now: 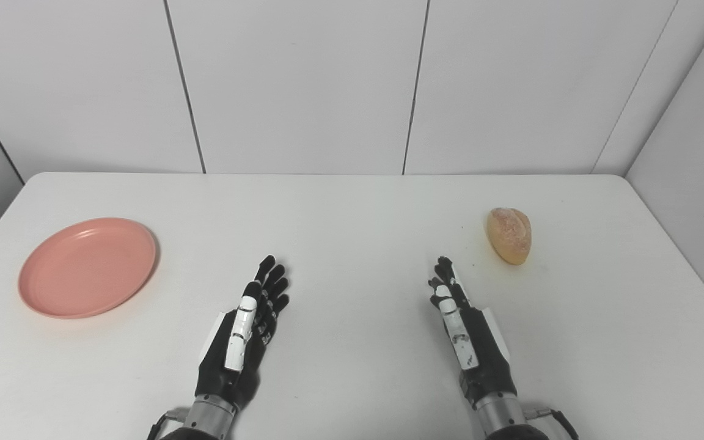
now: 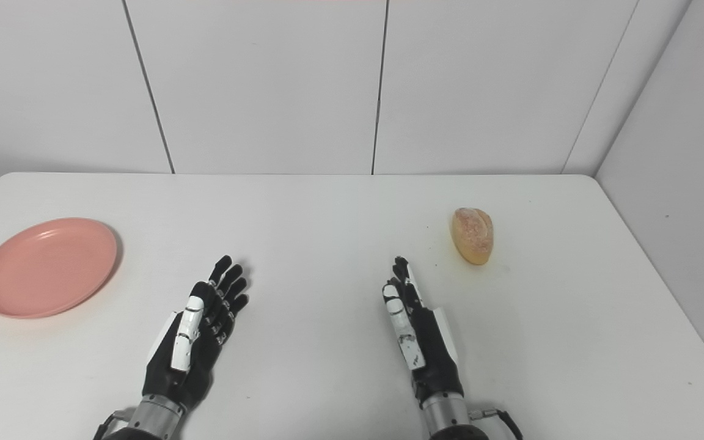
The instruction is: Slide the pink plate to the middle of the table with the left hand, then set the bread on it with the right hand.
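Note:
A round pink plate lies flat at the left side of the white table. A golden bread roll rests on the right side. My left hand lies near the front, right of the plate and well apart from it, fingers stretched out and holding nothing. My right hand lies level with it, below and left of the bread, also open with straight fingers and not touching the roll.
White wall panels stand behind the table's far edge, and a side wall runs close along the right edge. Bare tabletop separates the two hands.

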